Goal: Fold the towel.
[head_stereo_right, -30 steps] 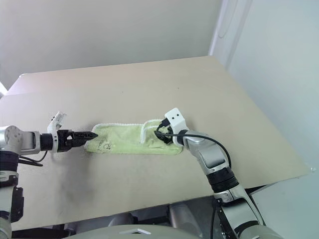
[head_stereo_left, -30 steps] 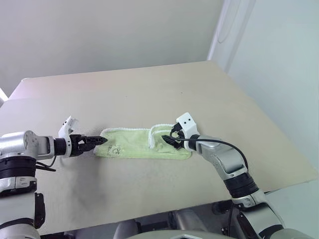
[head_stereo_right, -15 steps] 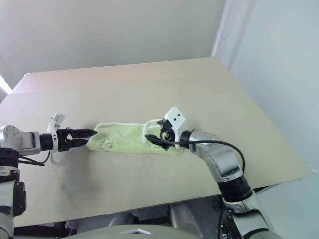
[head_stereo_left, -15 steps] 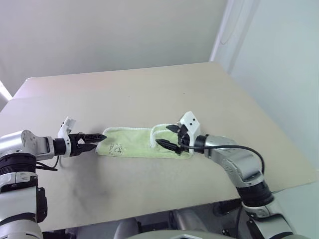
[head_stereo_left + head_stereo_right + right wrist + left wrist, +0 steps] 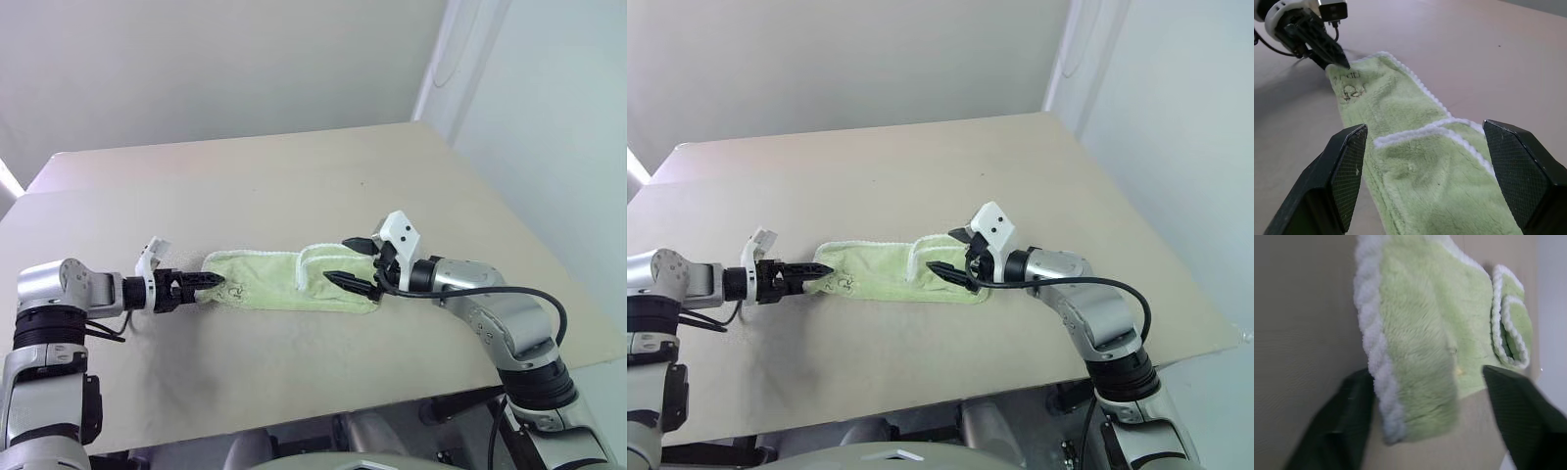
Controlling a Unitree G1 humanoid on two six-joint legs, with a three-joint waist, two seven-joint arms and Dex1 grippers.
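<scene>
Towel (image 5: 284,284) lies flat on the counter (image 5: 294,186); left fingers (image 5: 1347,421) straddle its end edge, half-open, while right fingers (image 5: 1347,171) hover spread above its folded end.

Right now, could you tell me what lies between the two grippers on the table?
The towel stretches between the left gripper and the right gripper, with nothing else there, as the left eye view shows.
</scene>
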